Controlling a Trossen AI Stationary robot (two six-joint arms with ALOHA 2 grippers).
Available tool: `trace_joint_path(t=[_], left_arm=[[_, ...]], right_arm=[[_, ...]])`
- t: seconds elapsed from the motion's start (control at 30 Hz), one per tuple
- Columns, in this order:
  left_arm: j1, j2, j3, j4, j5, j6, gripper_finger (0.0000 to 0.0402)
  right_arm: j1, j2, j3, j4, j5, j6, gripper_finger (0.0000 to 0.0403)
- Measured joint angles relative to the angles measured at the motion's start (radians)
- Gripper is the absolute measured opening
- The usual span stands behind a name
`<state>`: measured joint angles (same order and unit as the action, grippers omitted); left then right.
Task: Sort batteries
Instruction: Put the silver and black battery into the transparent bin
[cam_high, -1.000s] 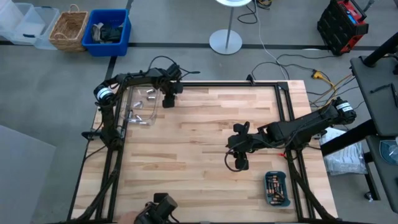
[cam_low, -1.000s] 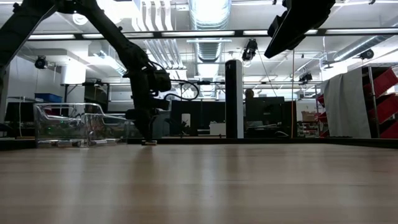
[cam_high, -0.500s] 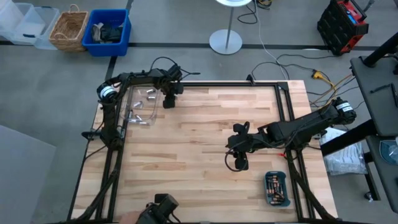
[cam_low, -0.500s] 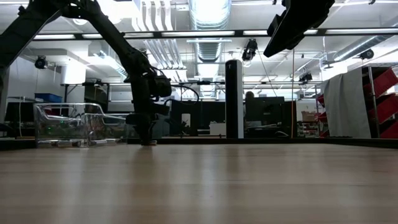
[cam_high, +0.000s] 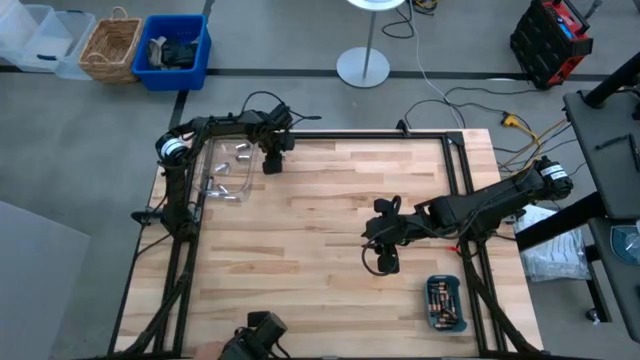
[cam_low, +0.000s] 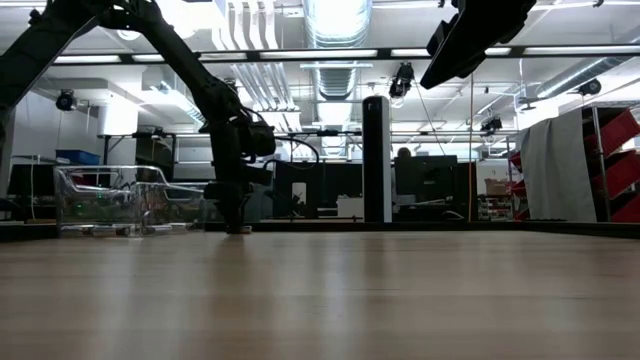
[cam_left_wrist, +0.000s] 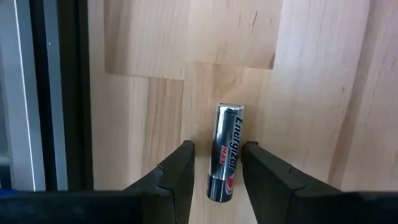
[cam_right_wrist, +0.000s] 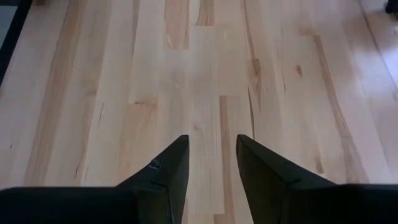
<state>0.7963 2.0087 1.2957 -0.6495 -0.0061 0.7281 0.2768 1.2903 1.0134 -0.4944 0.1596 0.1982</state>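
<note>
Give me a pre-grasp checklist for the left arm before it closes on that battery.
1. Battery lies between the left gripper fingers: ok.
2. Left gripper is open, gaps on both sides: ok.
3. Fingers down at table level: ok in the low view.
4. Clear box stands clear of the gripper: ok.
5. Right gripper empty, waiting mid-table: ok.
6. Teal tray free to receive: cannot tell.

You were working in what looked like a lab: exposed ceiling ducts (cam_low: 335, 25) and monitors (cam_low: 425, 180) stood beyond the wooden table (cam_high: 330, 240).
</note>
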Motion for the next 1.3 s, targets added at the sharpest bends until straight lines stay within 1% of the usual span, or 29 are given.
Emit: trace_joint_path(t=[0.23, 0.37, 0.47, 0.53, 0.67, 0.9, 1.1, 1.3], left_arm=[[-0.001, 0.000, 0.000, -0.001, -0.001, -0.016, 0.0115], [-0.001, 0.000, -0.001, -0.001, 0.000, -0.031, 0.0111], [-0.001, 0.000, -0.002, -0.004, 0.016, -0.031, 0.0089], [0.000, 0.000, -0.002, -0.004, 0.034, -0.032, 0.0068], [0.000, 0.000, -0.002, -0.005, 0.039, -0.047, 0.0025], [-0.001, -0.002, -0.002, -0.004, 0.040, -0.070, 0.0023], [-0.004, -0.035, -0.006, -0.012, 0.041, -0.092, 0.0023], [-0.021, -0.090, -0.006, -0.038, 0.089, -0.119, 0.0023]], right_arm=[[0.000, 0.000, 0.000, 0.009, 0.000, -0.016, 0.0112], [0.000, 0.000, 0.000, 0.014, 0.000, -0.018, 0.0113], [0.000, 0.000, 0.000, 0.014, 0.000, -0.019, 0.0117], [0.000, 0.000, 0.000, 0.014, 0.000, -0.019, 0.0121], [0.000, 0.000, 0.000, 0.014, 0.000, -0.021, 0.0125], [0.000, 0.000, 0.000, 0.014, 0.000, -0.034, 0.0118], [0.000, 0.000, 0.000, 0.014, 0.000, -0.043, 0.0108], [0.000, 0.000, 0.000, 0.014, 0.000, -0.044, 0.0110]])
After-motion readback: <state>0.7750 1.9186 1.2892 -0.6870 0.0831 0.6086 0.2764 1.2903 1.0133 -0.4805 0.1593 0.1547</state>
